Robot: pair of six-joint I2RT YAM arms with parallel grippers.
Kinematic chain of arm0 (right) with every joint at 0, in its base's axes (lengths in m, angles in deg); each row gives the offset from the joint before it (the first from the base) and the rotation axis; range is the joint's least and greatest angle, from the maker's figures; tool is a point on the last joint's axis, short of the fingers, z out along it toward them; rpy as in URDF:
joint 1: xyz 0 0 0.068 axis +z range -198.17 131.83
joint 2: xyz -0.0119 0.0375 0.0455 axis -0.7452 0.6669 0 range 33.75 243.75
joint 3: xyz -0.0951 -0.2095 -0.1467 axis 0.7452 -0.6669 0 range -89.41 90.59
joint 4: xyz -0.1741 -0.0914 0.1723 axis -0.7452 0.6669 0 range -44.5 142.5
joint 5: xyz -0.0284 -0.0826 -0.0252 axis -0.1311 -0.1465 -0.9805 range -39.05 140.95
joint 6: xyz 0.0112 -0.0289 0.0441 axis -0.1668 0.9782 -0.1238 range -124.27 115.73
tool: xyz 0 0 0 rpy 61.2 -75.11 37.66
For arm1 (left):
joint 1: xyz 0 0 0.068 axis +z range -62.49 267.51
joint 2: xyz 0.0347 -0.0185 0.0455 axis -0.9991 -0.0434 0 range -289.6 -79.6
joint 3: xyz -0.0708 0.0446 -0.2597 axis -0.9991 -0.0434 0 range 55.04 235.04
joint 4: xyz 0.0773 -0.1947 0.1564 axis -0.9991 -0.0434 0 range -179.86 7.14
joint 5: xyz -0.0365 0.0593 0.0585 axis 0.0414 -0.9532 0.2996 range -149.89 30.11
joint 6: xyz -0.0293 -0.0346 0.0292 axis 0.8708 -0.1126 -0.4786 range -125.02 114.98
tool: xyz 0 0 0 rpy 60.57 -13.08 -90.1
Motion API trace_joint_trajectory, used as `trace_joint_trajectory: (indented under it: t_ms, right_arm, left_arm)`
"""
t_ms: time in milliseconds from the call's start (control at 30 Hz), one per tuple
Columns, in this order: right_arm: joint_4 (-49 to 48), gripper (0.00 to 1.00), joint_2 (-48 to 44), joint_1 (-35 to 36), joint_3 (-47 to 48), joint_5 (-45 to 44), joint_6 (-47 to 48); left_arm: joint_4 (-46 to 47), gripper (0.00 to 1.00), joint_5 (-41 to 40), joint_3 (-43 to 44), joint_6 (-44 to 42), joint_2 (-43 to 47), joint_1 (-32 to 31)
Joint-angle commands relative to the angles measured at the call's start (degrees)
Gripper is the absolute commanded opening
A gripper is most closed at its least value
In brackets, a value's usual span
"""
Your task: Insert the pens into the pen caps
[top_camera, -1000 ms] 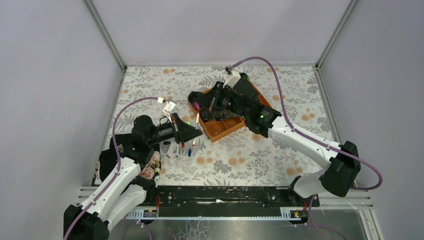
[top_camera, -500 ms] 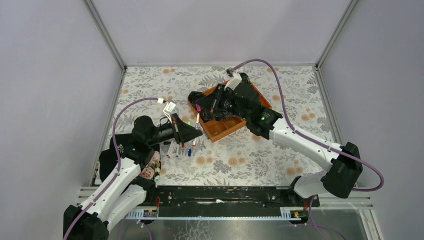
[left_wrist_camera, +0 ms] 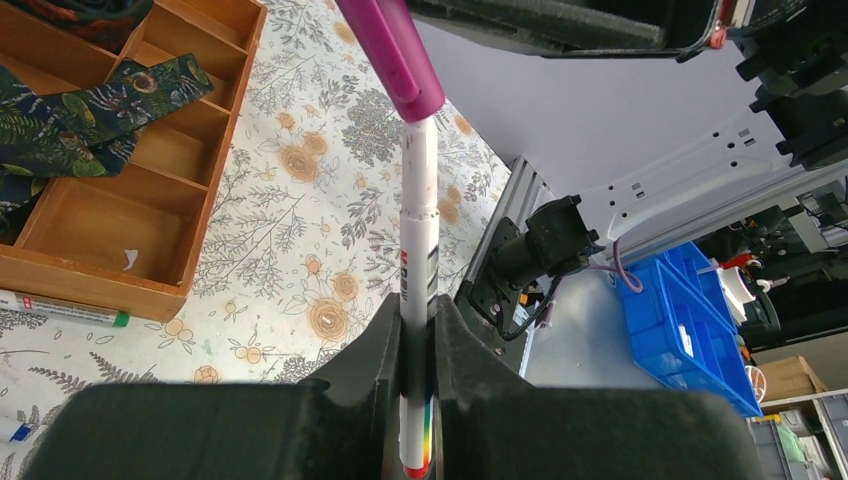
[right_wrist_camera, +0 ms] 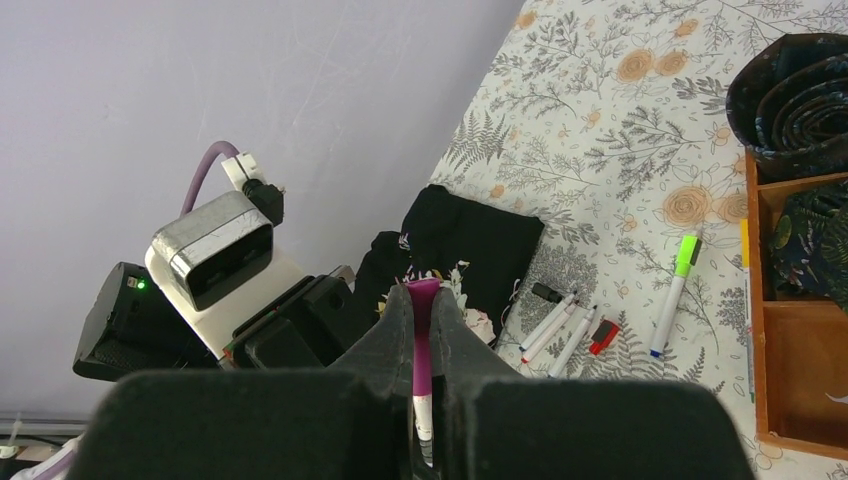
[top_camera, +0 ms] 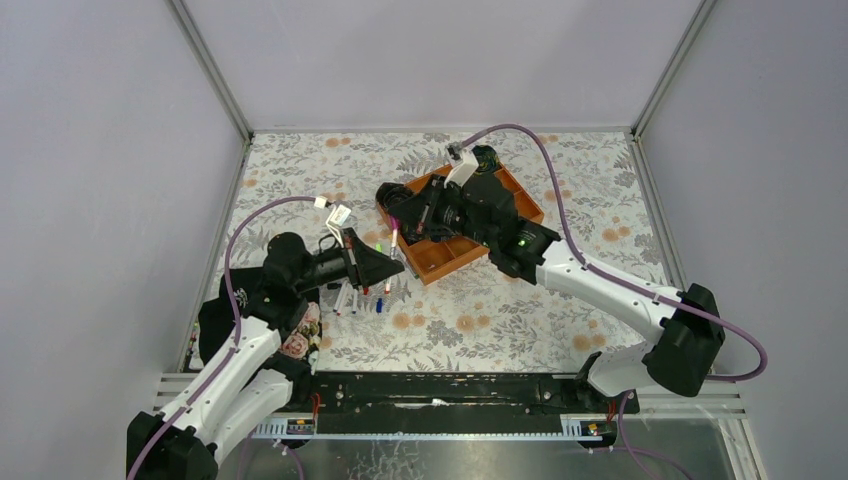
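My left gripper (left_wrist_camera: 418, 305) is shut on a white-barrelled pen (left_wrist_camera: 418, 210) with a red end and holds it upright above the table. A magenta pen cap (left_wrist_camera: 395, 55) sits over the pen's upper tip. My right gripper (right_wrist_camera: 422, 300) is shut on that magenta cap (right_wrist_camera: 423, 335), and the white barrel (right_wrist_camera: 424, 415) comes out below it. In the top view the left gripper (top_camera: 395, 262) and right gripper (top_camera: 405, 215) meet at the pen (top_camera: 396, 238) beside the wooden tray. Several loose pens (right_wrist_camera: 555, 322), a green-capped pen (right_wrist_camera: 675, 280) and a red cap (right_wrist_camera: 603, 336) lie on the cloth.
The orange wooden tray (top_camera: 450, 255) with compartments holds dark rolled fabric (right_wrist_camera: 790, 100). A pen with a green end (left_wrist_camera: 60, 308) lies along its near wall. A black cloth (right_wrist_camera: 470, 240) lies by the left arm. A small black cap (right_wrist_camera: 545, 292) lies near the loose pens.
My right gripper has shifted a little toward the left gripper with the magenta cap. The left arm and its pen have stayed still.
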State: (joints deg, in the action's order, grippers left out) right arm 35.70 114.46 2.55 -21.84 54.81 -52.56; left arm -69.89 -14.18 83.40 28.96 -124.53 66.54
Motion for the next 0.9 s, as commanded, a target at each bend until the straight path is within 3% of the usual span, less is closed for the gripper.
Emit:
trace_joint_trajectory:
  t_ms: [0, 433, 867]
  right_arm:
    - [-3.56, 0.00, -2.25, 2.21, -1.65, -0.33, -0.61]
    - [-13.77, 0.00, -6.95, 10.27, -15.76, -6.44, -0.03]
    - [-14.75, 0.00, -5.48, 13.89, -19.85, 0.02, 0.57]
  left_arm:
    - [2.02, 0.00, -1.77, -0.15, 0.23, 1.28, -0.20]
    - [1.49, 0.00, -4.07, 0.23, -0.11, 2.62, -0.21]
    - [1.95, 0.00, -4.03, 0.31, -0.10, 3.56, -0.12]
